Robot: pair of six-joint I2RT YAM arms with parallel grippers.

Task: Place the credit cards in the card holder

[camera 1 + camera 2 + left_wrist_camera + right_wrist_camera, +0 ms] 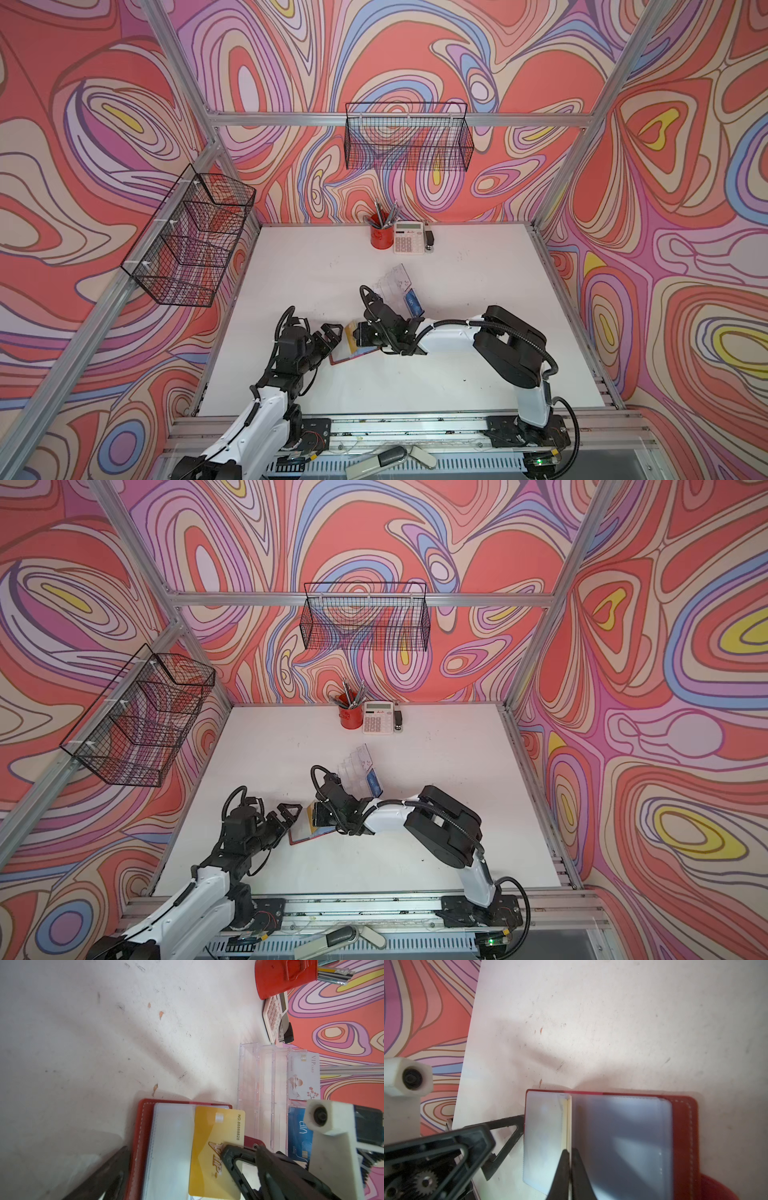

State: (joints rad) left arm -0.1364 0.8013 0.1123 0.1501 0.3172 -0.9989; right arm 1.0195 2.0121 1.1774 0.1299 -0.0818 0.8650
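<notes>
In both top views a white table point(291, 291) point(257, 771) sits inside walls of swirling pink and orange. A little toward eight o'clock from the table's middle, a red card holder point(353, 356) point(307, 836) lies open. The right gripper point(357, 333) point(317, 815) reaches in from three o'clock and holds a yellow-gold card point(349, 330) point(310, 812) on edge above it. The left gripper point(332, 332) point(289, 811), its fingers spread, sits at the holder's nine o'clock side. At one o'clock from the holder stands a clear stand point(392, 282) point(357, 766) with a blue card point(413, 303) point(374, 781) in it. At twelve o'clock, by the far edge, are a red pen cup point(381, 237) point(350, 719) and a calculator point(408, 237) point(378, 717). In the left wrist view the gold card point(216, 1136), printed VIP, stands over the holder's point(143, 1136) clear sleeves point(172, 1147), one end pinched between the right gripper's point(242, 1150) black fingers point(228, 1157). Beyond it the clear stand point(261, 1088) holds a white card point(303, 1078) and the blue card point(299, 1138). In the right wrist view the gold card point(568, 1122) shows edge-on as a thin pale line, clamped between the right gripper's point(570, 1167) fingers point(560, 1172), above the holder's point(683, 1136) clear sleeves point(623, 1136). The left gripper point(506, 1130) is just beside the holder, one fingertip at its edge.
</notes>
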